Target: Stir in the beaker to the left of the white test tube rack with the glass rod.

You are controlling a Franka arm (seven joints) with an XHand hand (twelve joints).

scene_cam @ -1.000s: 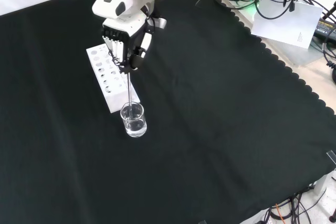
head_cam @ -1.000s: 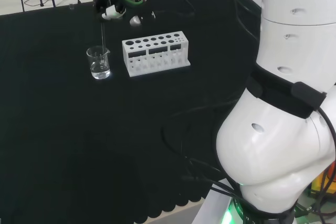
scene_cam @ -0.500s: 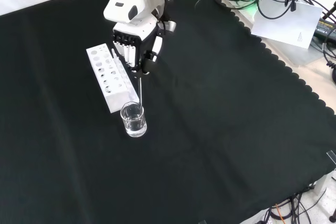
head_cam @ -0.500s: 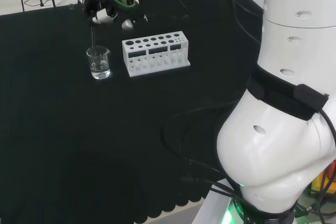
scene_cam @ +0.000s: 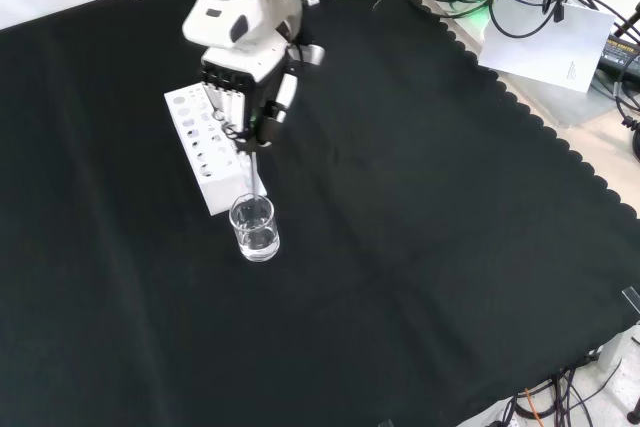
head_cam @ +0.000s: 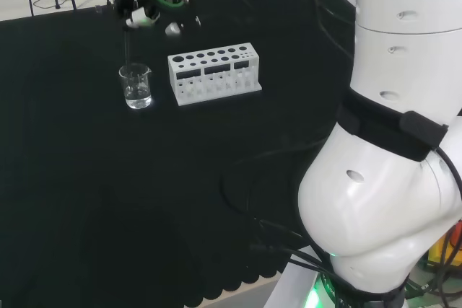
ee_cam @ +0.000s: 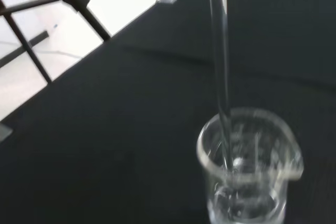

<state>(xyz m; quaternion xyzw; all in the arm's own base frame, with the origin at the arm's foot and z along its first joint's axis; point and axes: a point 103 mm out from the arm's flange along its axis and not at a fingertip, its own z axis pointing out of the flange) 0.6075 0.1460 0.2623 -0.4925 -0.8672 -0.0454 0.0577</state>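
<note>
A: One beaker sits at the left of the head view, upper left of the frame, with the white test tube rack just to its right. Anything else on the surface?

B: Nothing else I can make out on the black cloth. In the front view the beaker is left of centre, just below the near end of the rack.

A: And the hand?

B: In the head view the hand is at the top of the frame, above the beaker and a touch to its right. In the front view the hand hangs over the rack, with the fingers curled and pinching the top of the glass rod.

A: Which way does the rod run?

B: Nearly upright, slanting a little. In the front view it goes from the fingers down and slightly right to the beaker's mouth. The wrist view shows the glass rod crossing the rim and its tip inside the beaker, near one wall. There looks to be clear liquid at the bottom.

A: So what does the stirring turn on?

B: I'd say the beaker lies straight below the fingers along the rod's long axis, so the hand should circle above the mouth and keep the tip off the glass wall.
</note>
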